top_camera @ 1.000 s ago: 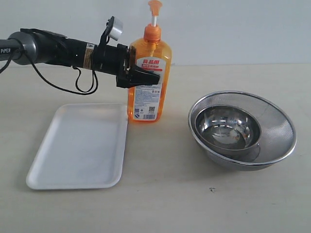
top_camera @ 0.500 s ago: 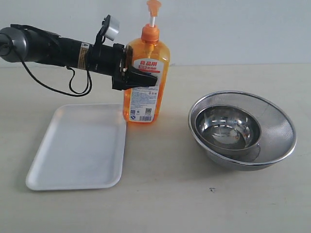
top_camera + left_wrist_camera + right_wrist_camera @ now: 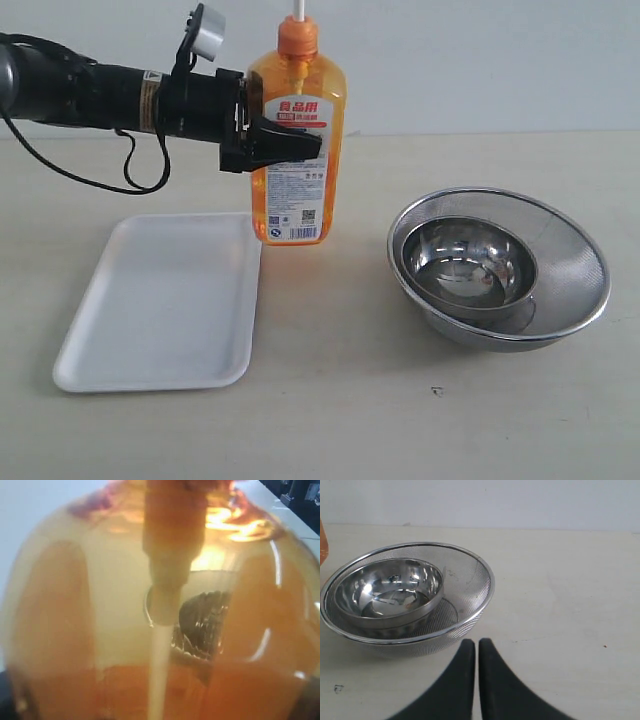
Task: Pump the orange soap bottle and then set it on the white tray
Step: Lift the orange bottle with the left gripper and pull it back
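where the white tray lies, the tabletop is beige — wall pale.

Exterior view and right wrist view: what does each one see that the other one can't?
Only the exterior view shows the white tray and the left claw clamped on the orange soap bottle. Only the right wrist view shows the right claw, shut and holding nothing. Both show the small steel bowl sitting inside the mesh bowl on the table.
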Robot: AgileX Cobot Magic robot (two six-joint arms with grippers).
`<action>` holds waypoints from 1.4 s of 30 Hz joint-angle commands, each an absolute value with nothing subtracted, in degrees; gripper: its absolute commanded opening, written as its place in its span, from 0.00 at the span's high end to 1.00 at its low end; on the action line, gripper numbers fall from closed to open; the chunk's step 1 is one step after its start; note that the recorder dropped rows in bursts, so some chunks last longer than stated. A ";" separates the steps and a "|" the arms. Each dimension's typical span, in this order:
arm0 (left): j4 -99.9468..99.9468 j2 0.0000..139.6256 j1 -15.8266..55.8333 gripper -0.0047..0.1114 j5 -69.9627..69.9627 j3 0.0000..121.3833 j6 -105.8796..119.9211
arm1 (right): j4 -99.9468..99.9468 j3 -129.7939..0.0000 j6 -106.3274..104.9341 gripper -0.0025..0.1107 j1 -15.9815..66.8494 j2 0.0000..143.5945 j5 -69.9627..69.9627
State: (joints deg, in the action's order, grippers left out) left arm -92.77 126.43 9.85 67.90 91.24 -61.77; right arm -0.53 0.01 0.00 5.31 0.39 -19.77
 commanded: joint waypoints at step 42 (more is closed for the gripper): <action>-62.13 107.66 17.90 0.92 53.96 61.01 -48.31 | -0.57 0.00 -0.39 0.98 5.16 0.00 -19.10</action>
State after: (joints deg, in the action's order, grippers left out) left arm -67.36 109.19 17.41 52.30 61.51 -48.56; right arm -0.53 0.01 0.00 5.31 0.39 -19.77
